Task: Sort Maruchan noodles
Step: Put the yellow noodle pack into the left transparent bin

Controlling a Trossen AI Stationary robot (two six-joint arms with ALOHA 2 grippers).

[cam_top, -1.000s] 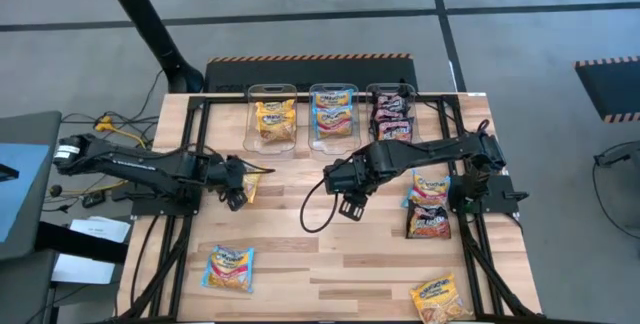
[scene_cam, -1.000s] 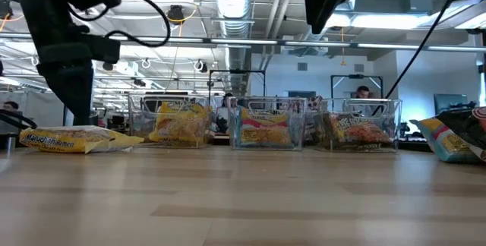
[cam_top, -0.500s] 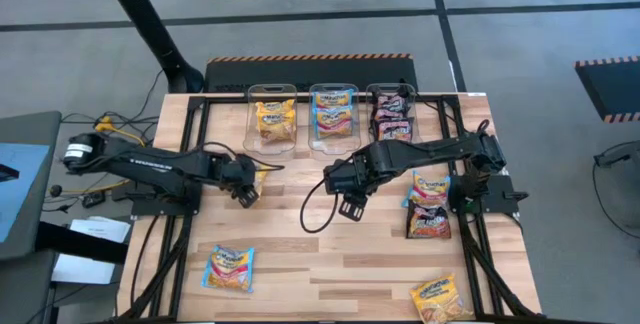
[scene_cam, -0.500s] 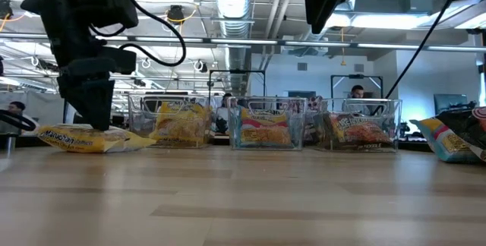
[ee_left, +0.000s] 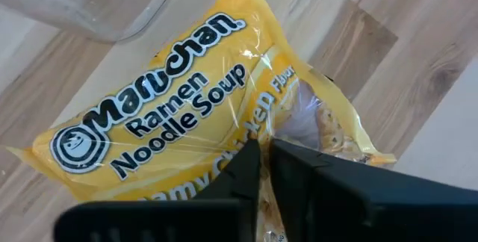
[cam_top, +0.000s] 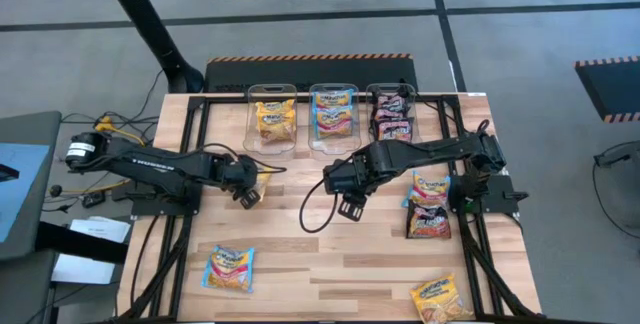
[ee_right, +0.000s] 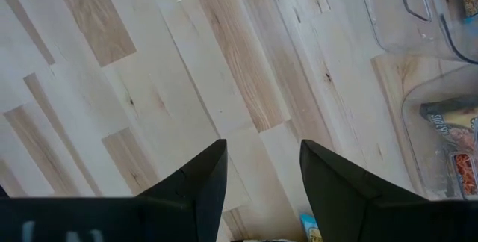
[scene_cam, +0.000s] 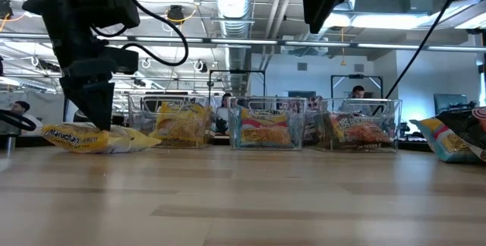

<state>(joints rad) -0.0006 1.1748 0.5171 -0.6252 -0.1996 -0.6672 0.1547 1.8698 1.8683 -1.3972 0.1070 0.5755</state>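
Note:
A yellow Maruchan packet (ee_left: 172,115) lies flat on the table in front of the left clear bin (cam_top: 272,119). My left gripper (ee_left: 265,152) stands on it from above, shut on it; it shows in the low view too, my left gripper (scene_cam: 97,121) over the yellow packet (scene_cam: 99,137). My right gripper (cam_top: 347,204) hangs open above the bare middle of the table, its fingers (ee_right: 205,175) holding nothing. More packets fill the three bins. My left gripper pinches the yellow packet's clear-windowed top film (ee_left: 287,126) between its two fingertips, toward one end of the packet. The fingers come steeply from above, pointing down. The film puckers at the tips. The packet still lies on the table (scene_cam: 137,141).
The middle bin (cam_top: 333,119) and the right bin (cam_top: 393,114) stand at the far edge. Loose packets lie at the right (cam_top: 430,189), a dark one (cam_top: 430,224) below them, a yellow one (cam_top: 440,299) near right and a blue-pink one (cam_top: 229,267) near left.
My left gripper has sunk toward the table, onto the yellow packet, and has shut on it. The packet has shifted slightly but stays on the table.

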